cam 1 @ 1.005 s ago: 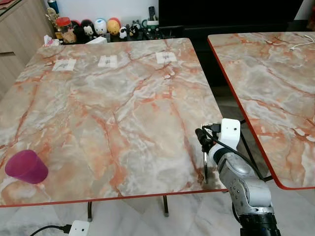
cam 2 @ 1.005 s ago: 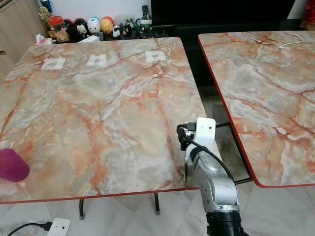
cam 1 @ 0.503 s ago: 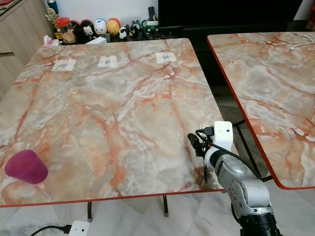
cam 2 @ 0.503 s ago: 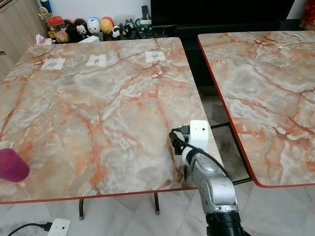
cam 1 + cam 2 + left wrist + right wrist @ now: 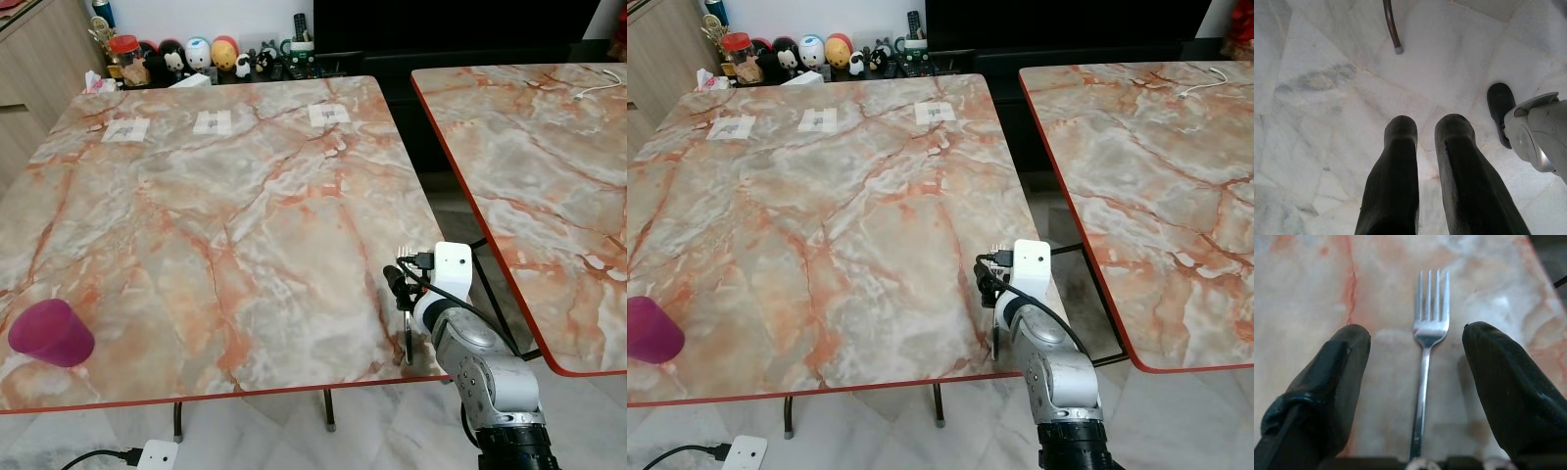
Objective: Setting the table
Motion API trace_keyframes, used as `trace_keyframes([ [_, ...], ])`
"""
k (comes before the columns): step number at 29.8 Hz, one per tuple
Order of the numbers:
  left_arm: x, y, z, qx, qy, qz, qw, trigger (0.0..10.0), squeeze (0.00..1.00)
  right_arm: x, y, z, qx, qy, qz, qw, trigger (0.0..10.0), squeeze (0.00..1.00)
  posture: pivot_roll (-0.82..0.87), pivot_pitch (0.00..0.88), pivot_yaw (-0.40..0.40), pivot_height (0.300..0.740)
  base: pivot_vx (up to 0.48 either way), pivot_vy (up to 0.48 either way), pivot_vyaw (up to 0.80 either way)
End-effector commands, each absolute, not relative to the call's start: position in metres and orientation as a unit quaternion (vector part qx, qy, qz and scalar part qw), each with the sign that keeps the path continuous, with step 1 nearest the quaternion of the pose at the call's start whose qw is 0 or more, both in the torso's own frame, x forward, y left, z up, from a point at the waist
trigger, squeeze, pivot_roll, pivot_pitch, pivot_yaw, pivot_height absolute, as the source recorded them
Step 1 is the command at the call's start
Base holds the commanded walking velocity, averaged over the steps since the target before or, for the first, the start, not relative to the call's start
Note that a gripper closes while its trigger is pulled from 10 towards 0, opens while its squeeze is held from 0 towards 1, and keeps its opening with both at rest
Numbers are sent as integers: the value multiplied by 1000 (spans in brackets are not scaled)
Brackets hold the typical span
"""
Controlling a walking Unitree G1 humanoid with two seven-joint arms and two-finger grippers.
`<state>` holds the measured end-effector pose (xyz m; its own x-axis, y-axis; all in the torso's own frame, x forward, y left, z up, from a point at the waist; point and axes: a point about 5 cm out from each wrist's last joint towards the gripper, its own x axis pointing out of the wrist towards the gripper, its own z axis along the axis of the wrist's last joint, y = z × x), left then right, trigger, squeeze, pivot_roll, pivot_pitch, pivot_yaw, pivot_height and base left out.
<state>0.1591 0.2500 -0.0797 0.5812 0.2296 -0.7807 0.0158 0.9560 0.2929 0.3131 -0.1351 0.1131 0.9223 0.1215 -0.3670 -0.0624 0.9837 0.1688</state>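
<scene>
A silver fork (image 5: pixel 1425 362) lies flat on the marble table (image 5: pixel 245 196), close to the front right corner, tines pointing away from me. My right gripper (image 5: pixel 1415 330) hovers low over it, open, one black finger on each side of the handle and touching nothing. From the head camera the fork (image 5: pixel 408 338) is a thin line beside the right wrist (image 5: pixel 451 274). A purple cup (image 5: pixel 51 333) stands upright near the front left edge. My left gripper (image 5: pixel 1425 132) hangs idle over the floor, fingers close together.
A second marble table (image 5: pixel 549 166) stands to the right across a narrow gap. Three small paper cards (image 5: pixel 213 121) lie along the far edge. Figurines (image 5: pixel 201 51) line a shelf behind. A table leg (image 5: pixel 1392 29) and my foot (image 5: pixel 1501 115) are on the floor below.
My right wrist swung slightly left over the table, then came back a little to the right. Fork and cup stayed put.
</scene>
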Motion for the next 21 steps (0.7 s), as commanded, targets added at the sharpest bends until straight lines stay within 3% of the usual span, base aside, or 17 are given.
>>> trace_keyframes([
  [1, 149, 249, -85, 133, 470, 60, 870, 10000, 0, 312, -133, 106, 86, 211, 55, 972, 10000, 0, -71, 115, 14, 740, 0, 0, 0],
  [13, 148, 248, -85, 131, 471, 61, 870, 10000, 0, 315, -140, 89, 71, 240, 52, 967, 10000, 0, -65, 116, 12, 740, 0, 0, 0],
  [14, 148, 248, -85, 131, 471, 61, 870, 10000, 0, 314, -140, 87, 70, 242, 53, 966, 588, 0, -67, 116, 13, 740, 0, 0, 0],
  [16, 148, 248, -85, 130, 471, 60, 870, 10000, 0, 314, -140, 86, 70, 242, 53, 966, 0, 0, -67, 116, 13, 740, 0, 0, 0],
  [21, 148, 247, -85, 131, 472, 59, 870, 10000, 0, 314, -140, 84, 66, 242, 58, 966, 0, 0, -67, 115, 12, 740, 0, 0, 0],
])
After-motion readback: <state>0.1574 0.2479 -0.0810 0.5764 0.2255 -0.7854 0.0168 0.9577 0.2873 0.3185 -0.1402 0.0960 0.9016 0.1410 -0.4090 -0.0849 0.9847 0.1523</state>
